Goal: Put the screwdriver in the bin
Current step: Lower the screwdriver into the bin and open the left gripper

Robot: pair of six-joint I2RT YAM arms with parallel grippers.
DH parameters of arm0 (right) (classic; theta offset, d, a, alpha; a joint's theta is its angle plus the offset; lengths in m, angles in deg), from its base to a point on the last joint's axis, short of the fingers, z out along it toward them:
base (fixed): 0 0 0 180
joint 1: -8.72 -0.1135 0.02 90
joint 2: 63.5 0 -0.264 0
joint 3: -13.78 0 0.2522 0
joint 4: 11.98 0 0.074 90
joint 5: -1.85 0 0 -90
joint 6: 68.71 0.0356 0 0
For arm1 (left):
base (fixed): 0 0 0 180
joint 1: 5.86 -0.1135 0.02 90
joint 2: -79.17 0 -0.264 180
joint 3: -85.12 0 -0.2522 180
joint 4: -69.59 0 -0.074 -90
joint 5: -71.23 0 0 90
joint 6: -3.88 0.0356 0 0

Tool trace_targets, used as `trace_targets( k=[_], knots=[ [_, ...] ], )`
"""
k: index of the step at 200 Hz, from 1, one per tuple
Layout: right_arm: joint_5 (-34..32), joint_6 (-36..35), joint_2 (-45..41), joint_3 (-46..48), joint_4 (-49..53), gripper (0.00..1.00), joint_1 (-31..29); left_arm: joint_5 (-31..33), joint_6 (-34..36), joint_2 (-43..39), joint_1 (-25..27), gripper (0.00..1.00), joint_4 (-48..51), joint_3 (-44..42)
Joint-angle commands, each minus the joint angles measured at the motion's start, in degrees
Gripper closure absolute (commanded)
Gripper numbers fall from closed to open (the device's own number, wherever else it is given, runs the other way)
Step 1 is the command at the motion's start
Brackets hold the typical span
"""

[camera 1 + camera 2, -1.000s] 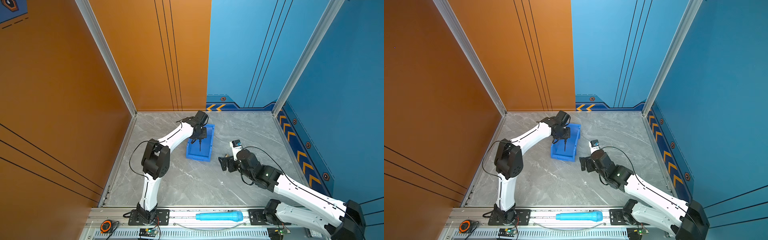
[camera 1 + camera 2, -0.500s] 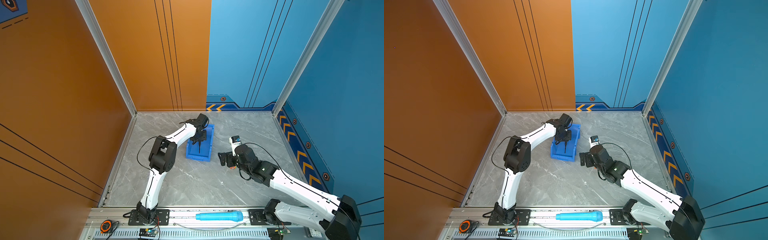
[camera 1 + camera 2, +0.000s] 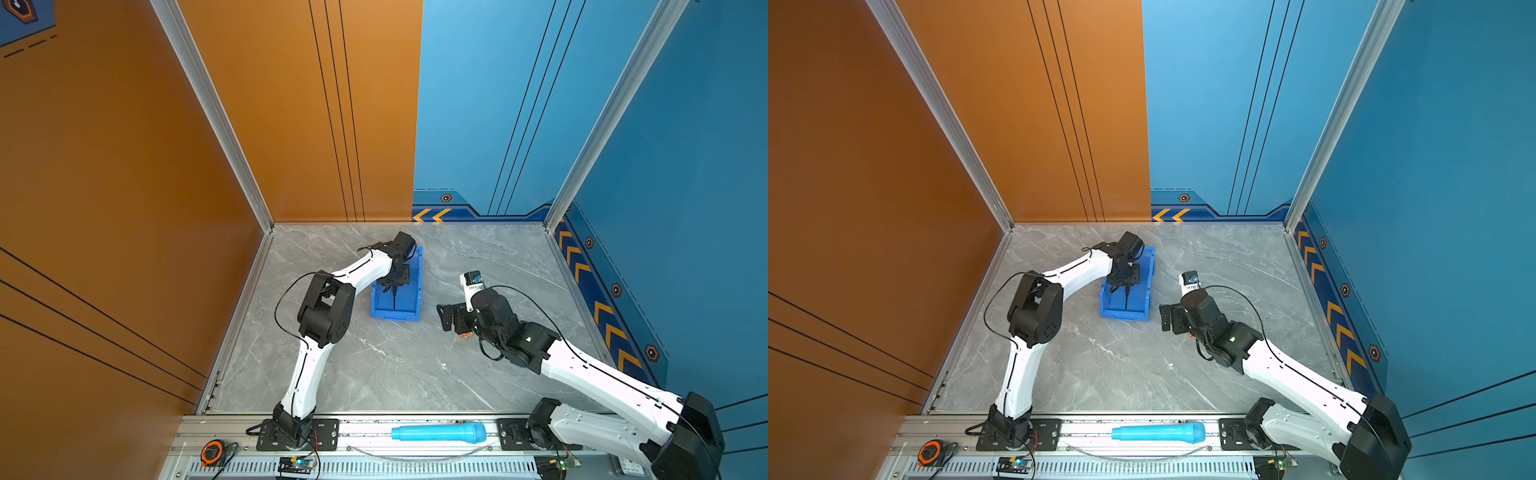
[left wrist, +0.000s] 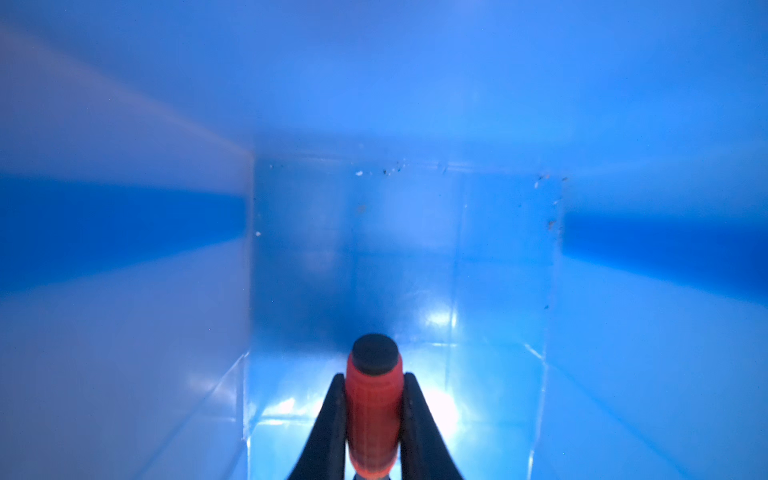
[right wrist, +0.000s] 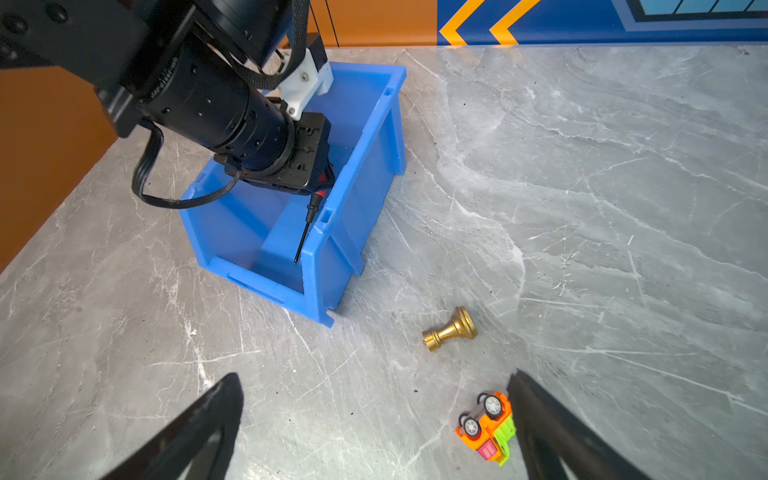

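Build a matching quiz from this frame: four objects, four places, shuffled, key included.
Objects
1. screwdriver
2. brass fitting
3. toy car
4. light-blue tube

Places
A. on the front rail
B. clamped in the left gripper, within the bin
C. lying on the table near the bin's corner
D. on the table beside the open right gripper

Pairs: 1-B, 2-C, 3-D, 4-A
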Motion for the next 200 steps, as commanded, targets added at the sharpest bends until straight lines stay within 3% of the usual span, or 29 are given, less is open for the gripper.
trace_targets(
  k=[1,122,166,200],
  knots=[
    [-1.4,0.2,-2.1,-0.9,1.4,0.0,0.4,2.5,-0.4,0.4,0.1,0.96,0.1,-0.7],
    [-0.4,-2.6,-8.3,0.2,3.7,0.0,3.1,4.6,-2.7,-1.2,2.0,0.65,0.2,-0.9],
    [2.2,-3.6,-11.1,0.6,4.8,0.0,7.5,4.6,-2.1,-7.1,3.8,0.59,0.4,-1.4],
    [2.4,-4.4,-12.8,0.4,8.4,0.0,9.5,6.8,-4.1,-15.5,6.2,0.42,1.6,-6.2]
  ],
)
